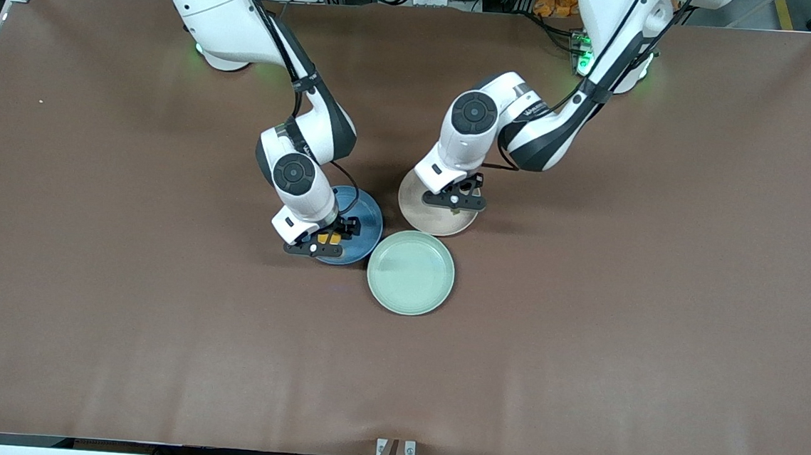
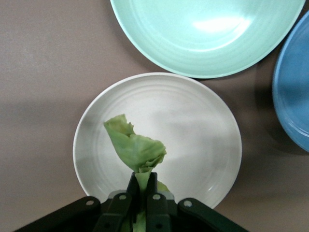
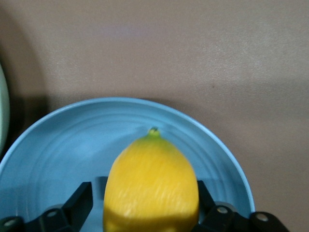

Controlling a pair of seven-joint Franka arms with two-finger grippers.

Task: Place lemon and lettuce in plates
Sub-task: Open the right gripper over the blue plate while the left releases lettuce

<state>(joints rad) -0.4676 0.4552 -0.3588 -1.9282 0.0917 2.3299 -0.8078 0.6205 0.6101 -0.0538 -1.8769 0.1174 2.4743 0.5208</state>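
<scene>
1. Two hands are over their plates: the right hand [image 1: 324, 240] is letting go of the lemon [image 3: 151, 186] on the blue plate [image 1: 370, 219], and the left hand [image 1: 455, 197] pinches the lettuce [image 2: 135, 147] over the beige-pink plate [image 2: 193, 116].
2. The lemon lies on the part of the blue plate nearest the front camera, not its middle. Released there, a round fruit could roll over the shallow rim onto the brown surface [image 1: 88, 269].
3. The lettuce is gripped by a thin stem end, with the leaf drooping above the plate near the rim closest to the hand. It looks light and limp, so it could cling to a finger when the hand opens, or drape half off the rim.
4. The mint-green plate [image 1: 411, 272] sits just beside both task plates, nearer the front camera. A drifting release could land the lettuce in it, which would likely not count.
5. The two arms work close together at mid-table, so a careless retreat could bring them into contact.
6. A small logo shows on the left arm's wrist link, and it is too small to read. No other writing is visible.
</scene>
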